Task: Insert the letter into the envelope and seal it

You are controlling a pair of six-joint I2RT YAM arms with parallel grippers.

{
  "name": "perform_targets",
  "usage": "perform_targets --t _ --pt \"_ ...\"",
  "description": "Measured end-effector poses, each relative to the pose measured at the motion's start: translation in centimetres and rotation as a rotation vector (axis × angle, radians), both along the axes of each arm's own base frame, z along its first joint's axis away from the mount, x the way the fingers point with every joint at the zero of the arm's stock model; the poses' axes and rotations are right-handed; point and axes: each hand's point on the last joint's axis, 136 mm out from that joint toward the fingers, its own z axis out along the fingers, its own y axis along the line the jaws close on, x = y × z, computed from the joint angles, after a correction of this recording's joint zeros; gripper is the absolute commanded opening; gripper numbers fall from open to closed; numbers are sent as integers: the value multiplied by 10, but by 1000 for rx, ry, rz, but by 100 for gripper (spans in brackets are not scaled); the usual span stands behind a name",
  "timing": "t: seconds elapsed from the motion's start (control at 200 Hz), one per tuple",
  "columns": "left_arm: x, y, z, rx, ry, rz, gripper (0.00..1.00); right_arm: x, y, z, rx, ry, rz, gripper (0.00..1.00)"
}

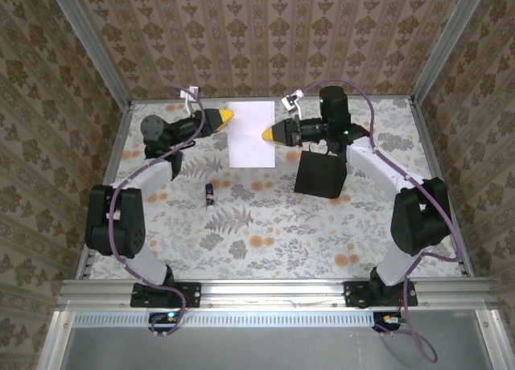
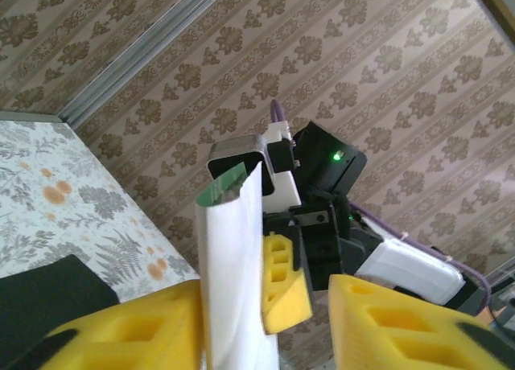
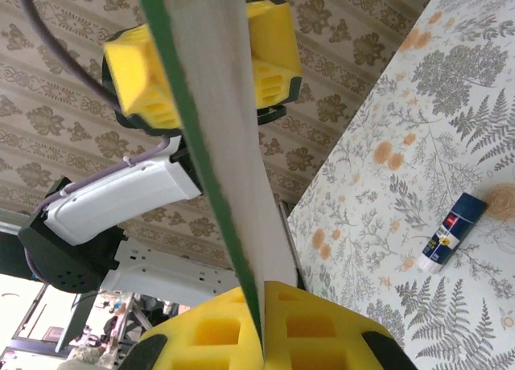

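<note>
L side: the left gripper (image 1: 228,114) is seen at the letter's left edge, over the far part of the table (image 1: 282,241). In its wrist view the yellow fingers (image 2: 145,330) are parted, w/ the sheet passed between them. The paper lies against one pad and a gap is seen on the other side, so it is approx. half open w/ nothing clamped, as far as can be judged.

The glue stick (image 1: 210,195) is found lying on the table, nearer than the sheet and to its left, apart from both grippers. It is not touched.

Centre: the letter (image 1: 252,137) is stretched flat between the two grippers, white face up. Its green edge is caught in the wrist views. It is judged to be lifted off the table, though this is not settled by the top view.

R side: the right gripper (image 1: 265,133) is closed tight on the sheet's right edge. The pinch is seen clearly in its wrist view.

Far R: the envelope (image 1: 320,175) is laid flat on the table beside the right arm, just nearer than the sheet. It is not gripped, and its flap can't be made out.

Progress: early. The sheet is grasped, by the R only. It is not folded (prob. needed, as the sheet looks larger than the envelope), not inserted, not glued and not sealed.
</note>
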Motion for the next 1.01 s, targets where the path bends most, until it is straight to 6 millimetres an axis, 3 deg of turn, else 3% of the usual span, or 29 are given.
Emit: perform_targets --t 0.185,0.305,0.405,0.605,0.79,1.005 --pt "-2 -1 -2 7 -4 -13 10 -3 3 5 5 -5 16 1" --pt "-1 -1 -2 7 -2 -12 0 -3 3 7 7 -9 18 6" --pt "-1 -1 -2 6 1 -12 0 -3 3 7 7 -8 17 14" --pt "2 1 0 -4 3 9 0 -3 3 7 4 -2 16 49" --pt "8 3 3 -23 6 46 0 -2 2 6 -1 0 9 64" --pt "9 6 15 -41 -9 89 0 4 0 5 -7 -3 -21 71"
